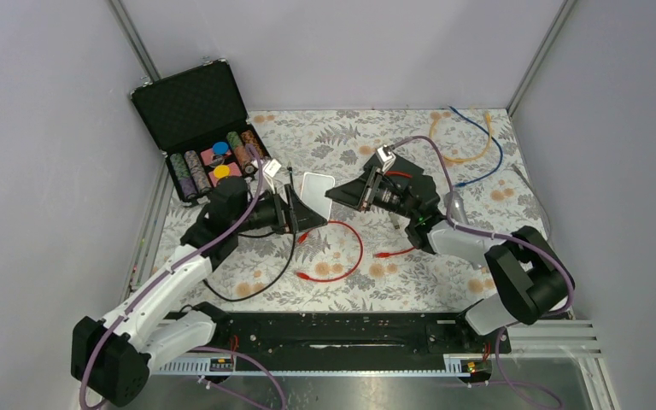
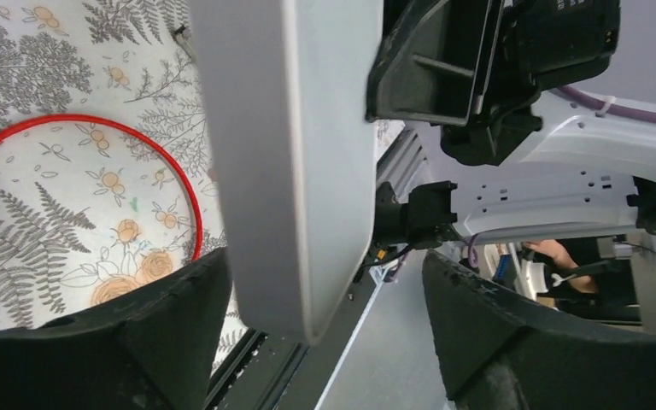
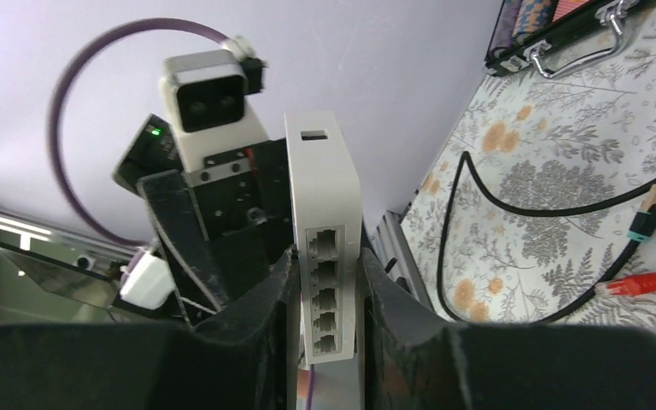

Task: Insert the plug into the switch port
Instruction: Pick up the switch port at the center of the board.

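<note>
The white switch (image 1: pixel 317 191) hangs in the air between my two grippers. My right gripper (image 3: pixel 329 301) is shut on it, both fingers (image 3: pixel 256 329) pressed against its flat sides, and its row of ports (image 3: pixel 325 286) faces that wrist camera. My left gripper (image 2: pixel 333 320) stands open around the switch's (image 2: pixel 295 154) other end, with a wide gap to its right finger (image 2: pixel 512 342). A red plug (image 3: pixel 628 286) and a teal plug (image 3: pixel 645 224) on a black cable lie on the cloth. Neither gripper holds a plug.
A red cable (image 1: pixel 354 248) loops on the floral cloth below the grippers, with a black cable (image 1: pixel 256 286) to its left. An open black case of poker chips (image 1: pixel 209 145) stands at the back left. Orange and blue cables (image 1: pixel 470 141) lie at the back right.
</note>
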